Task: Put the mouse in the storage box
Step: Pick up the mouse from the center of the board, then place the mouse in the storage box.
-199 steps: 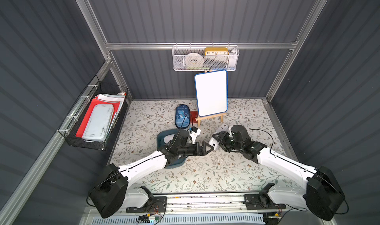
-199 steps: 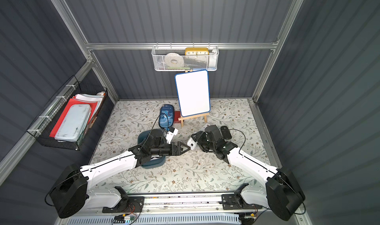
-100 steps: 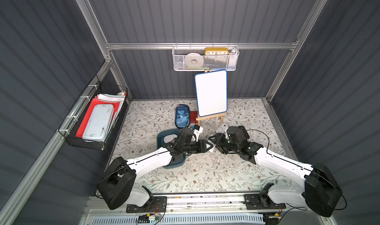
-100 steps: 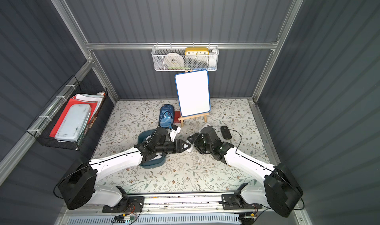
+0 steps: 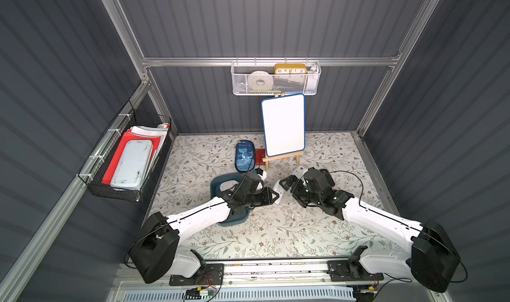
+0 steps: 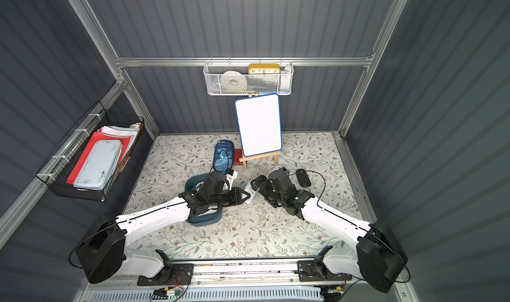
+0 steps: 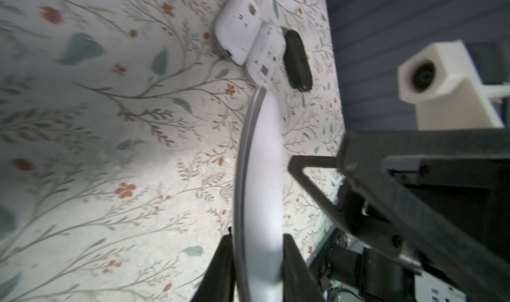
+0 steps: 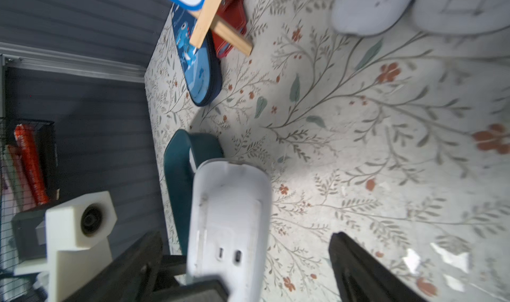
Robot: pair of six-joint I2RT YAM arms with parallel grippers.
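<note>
Handover | left gripper (image 7: 258, 239) pinches mouse (image 7: 260, 176) narrow, edgewise, above counter (image 5: 276, 231) | right gripper (image 8: 245, 239) wide, flanking mouse | storage box (image 5: 214, 184) behind left gripper, beneath its arm | advice: right should retreat straight; left should swing back and lower before releasing.

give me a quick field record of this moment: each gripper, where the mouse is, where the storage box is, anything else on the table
left gripper: shut on one end of the white plastic computer mouse
right gripper: open, jaws standing wide on either side of the mouse
mouse position: held between the two arms, outside the tub
storage box: shallow dark teal plastic tub, under the left arm
other items: black oval mouse; blue dinosaur-print pencil case
</note>
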